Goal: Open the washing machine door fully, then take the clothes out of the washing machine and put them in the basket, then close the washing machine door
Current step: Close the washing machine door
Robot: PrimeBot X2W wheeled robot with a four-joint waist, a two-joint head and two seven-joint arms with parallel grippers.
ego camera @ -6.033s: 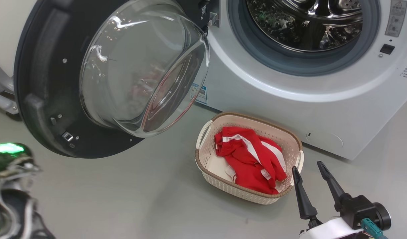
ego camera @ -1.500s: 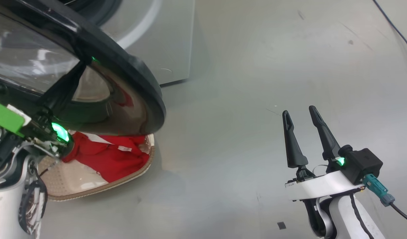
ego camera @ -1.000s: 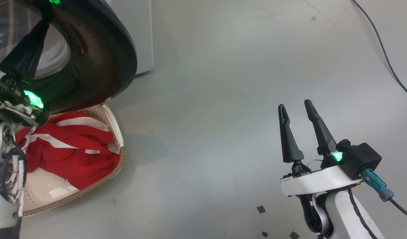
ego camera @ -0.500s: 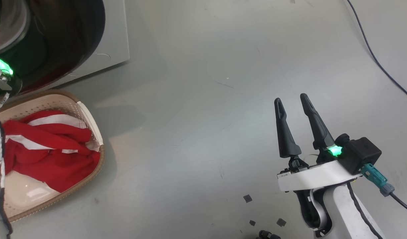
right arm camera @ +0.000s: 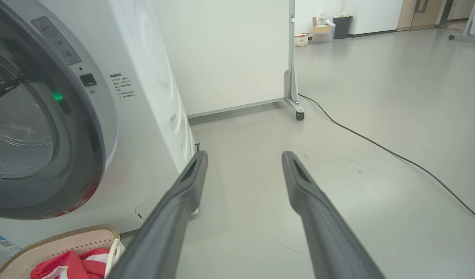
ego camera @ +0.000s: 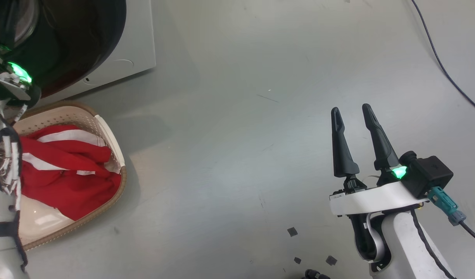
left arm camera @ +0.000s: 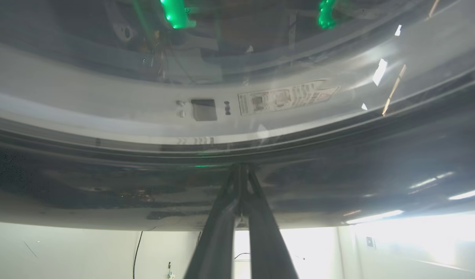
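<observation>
The washing machine door (ego camera: 86,38) is swung in close to the washing machine (ego camera: 132,50); whether it is latched I cannot tell. My left gripper (left arm camera: 241,168) is shut, its tips touching the door's glossy black rim (left arm camera: 338,174). Red clothes (ego camera: 66,170) with white stripes lie in the cream basket (ego camera: 123,182) on the floor below the door. My right gripper (ego camera: 351,110) hangs open and empty over bare floor, well right of the basket. In the right wrist view the right gripper (right arm camera: 244,155) points past the washing machine (right arm camera: 144,97), with the door (right arm camera: 94,147), basket (right arm camera: 66,238) and clothes (right arm camera: 74,265) at left.
A dark cable (ego camera: 443,66) runs across the floor at the far right, also the cable (right arm camera: 377,143) beyond my right fingers. A white panel on a castor (right arm camera: 291,89) stands behind the machine. Small dark scraps (ego camera: 291,231) lie near my right arm.
Since six seconds ago the door has swung from wide open in towards the machine. Over the last second the head view has shifted; both grippers keep their states.
</observation>
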